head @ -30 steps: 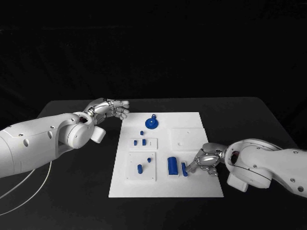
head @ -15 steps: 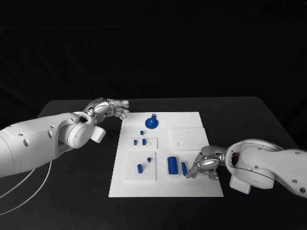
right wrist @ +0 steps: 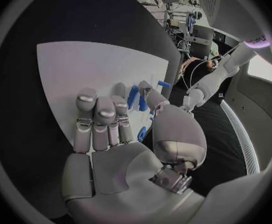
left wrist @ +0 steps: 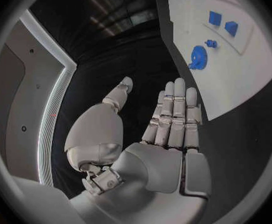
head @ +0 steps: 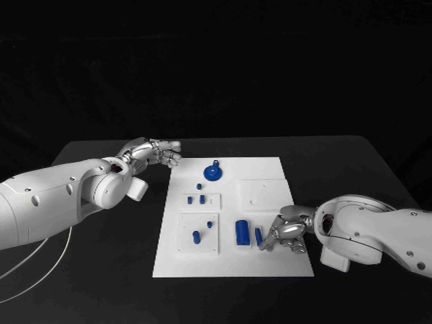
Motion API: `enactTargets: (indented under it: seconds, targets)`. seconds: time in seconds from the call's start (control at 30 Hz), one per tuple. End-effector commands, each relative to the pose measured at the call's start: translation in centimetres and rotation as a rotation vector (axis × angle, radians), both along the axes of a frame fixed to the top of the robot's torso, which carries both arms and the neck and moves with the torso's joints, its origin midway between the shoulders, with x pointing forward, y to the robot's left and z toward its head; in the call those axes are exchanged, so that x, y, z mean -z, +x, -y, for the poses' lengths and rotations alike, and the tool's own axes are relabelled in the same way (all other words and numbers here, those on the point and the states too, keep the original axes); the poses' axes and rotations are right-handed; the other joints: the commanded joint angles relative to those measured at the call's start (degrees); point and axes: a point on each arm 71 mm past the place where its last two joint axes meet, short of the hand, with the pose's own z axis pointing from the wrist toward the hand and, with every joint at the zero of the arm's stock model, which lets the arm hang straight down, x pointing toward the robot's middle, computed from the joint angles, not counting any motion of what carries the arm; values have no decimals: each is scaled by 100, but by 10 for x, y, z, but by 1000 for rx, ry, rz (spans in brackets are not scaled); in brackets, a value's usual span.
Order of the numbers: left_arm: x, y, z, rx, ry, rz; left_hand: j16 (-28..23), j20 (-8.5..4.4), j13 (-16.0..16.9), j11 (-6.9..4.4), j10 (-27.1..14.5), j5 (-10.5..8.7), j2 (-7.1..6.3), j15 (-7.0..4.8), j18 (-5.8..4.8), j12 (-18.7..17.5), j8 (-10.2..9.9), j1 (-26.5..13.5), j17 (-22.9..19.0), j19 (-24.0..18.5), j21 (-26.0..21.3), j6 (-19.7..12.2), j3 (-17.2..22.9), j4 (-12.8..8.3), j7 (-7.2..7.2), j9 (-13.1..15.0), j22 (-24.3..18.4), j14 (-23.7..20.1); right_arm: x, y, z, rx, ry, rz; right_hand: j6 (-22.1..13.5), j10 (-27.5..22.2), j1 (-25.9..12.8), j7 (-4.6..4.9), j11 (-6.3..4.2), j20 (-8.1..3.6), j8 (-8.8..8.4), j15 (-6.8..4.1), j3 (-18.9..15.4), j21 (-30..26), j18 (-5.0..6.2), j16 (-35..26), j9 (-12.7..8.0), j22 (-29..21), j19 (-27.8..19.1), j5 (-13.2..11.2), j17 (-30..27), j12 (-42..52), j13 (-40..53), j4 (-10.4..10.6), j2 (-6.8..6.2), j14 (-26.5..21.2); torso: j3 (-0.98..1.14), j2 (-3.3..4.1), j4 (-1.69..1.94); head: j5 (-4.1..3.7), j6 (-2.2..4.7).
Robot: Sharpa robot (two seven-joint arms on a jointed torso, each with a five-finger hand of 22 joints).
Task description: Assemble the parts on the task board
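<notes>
robotics lab: black-draped table (head: 99, 270), equipment racks (right wrist: 187, 22) behind

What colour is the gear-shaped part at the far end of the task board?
Blue; the gear-shaped part shows best in the left wrist view.

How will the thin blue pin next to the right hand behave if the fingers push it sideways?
The thin blue pin sits in a small white holder on the task board, so it would probably not slide or roll easily. It looks small and stiff, likely light. The right hand is right beside it.
</notes>
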Motion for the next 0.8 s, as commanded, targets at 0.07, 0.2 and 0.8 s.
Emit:
enactTargets:
  seconds: [0.07, 0.2, 0.8]
  targets:
    - [-1, 0, 1, 11, -3, 4, -29, 1, 0, 5, -31, -15, 27, 1, 116, -30, 21, -42, 7, -8, -33, -31, -19, -5, -7, -7, 8, 36, 1, 2, 0, -6, -17, 22, 9, -18, 94, -2, -18, -31, 4, -50, 268, -16, 80, 23, -38, -3, 29, -94, -6, 2, -3, 179, -13, 9, 1, 1, 3, 0, -7]
    - [-1, 0, 1, 12, -3, 4, -31, 1, 0, 4, -31, -15, 27, 1, 116, -30, 21, -43, 9, -8, -34, -31, -19, -5, -7, -7, 8, 36, 2, 4, 1, -2, -21, 24, 15, -16, 103, -4, -13, -26, 6, -49, 402, -6, 80, 26, -46, 0, 34, -107, -6, 6, -2, 296, -24, 11, -2, 0, 1, 0, -8]
    - [0, -1, 2, 14, -3, 1, -36, 1, 1, 4, -30, -15, 32, 1, 116, -29, 23, -47, 16, -6, -36, -30, -18, -2, -7, -8, 11, 38, 3, 7, -2, 7, -23, 25, 23, -6, 96, -6, -15, -23, 18, -50, 572, 19, 80, 38, -51, 9, 41, -112, -3, 18, 4, 444, -140, 14, 1, -2, -5, 6, -20]
